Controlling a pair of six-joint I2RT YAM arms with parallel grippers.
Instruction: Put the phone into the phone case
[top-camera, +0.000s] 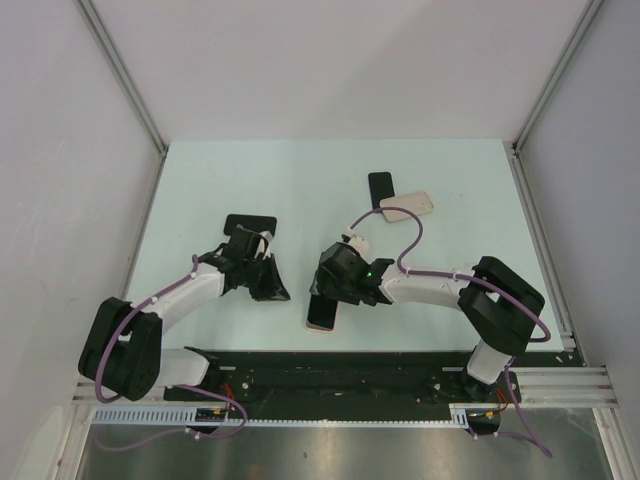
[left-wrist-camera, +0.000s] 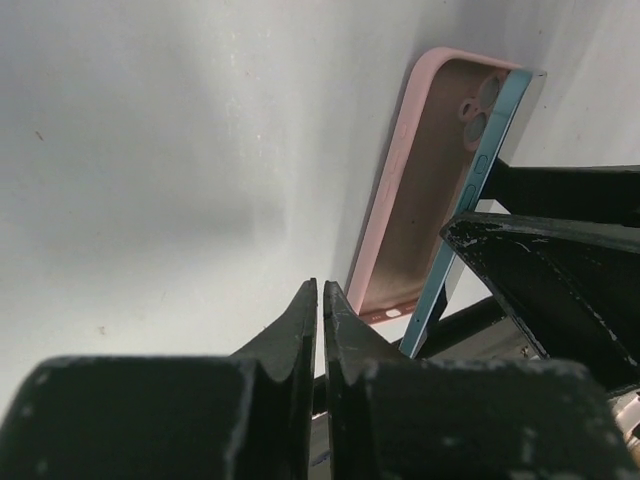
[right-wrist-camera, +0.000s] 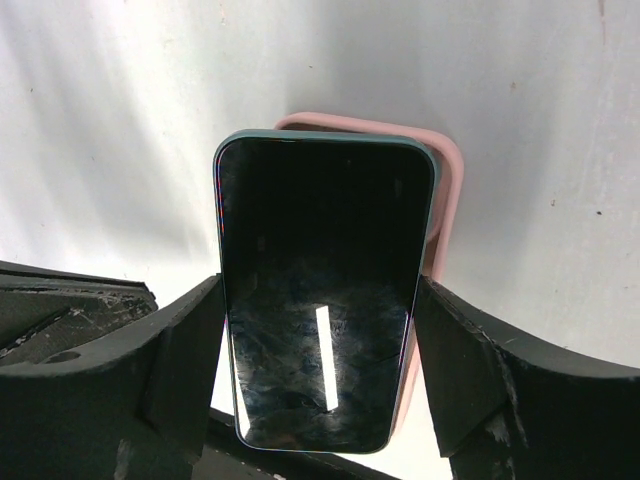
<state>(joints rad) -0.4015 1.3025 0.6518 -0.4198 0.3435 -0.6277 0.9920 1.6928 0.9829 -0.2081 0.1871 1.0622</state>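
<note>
1. The right gripper (right-wrist-camera: 320, 335) is clamped across the phone (right-wrist-camera: 318, 260). One finger presses each long side, and the dark screen faces the wrist camera.
2. The phone lies over the pink phone case (right-wrist-camera: 448, 175) but is not seated. It is shifted to one side, so a strip of the case's rim shows along one long side and round the top end.
3. In the left wrist view the case's inside and its camera cut-outs are bare. The phone's blue edge stands tilted along one rim of the case.
4. Judgement: the phone has been brought to the case and lined up roughly. Squaring it, lowering it flat and pressing it inside the rim are left to do.
5. The right arm reaches in low, its wrist bent down directly over the case.
6. The left gripper (left-wrist-camera: 322, 305) is all but closed and holds nothing. It hovers just beside the case, pointing at it, above the pale surface (left-wrist-camera: 150, 150).
7. Farther from the case, on its far side, lie a beige case (top-camera: 407, 204) and a black phone-shaped slab (top-camera: 380, 186).
</note>
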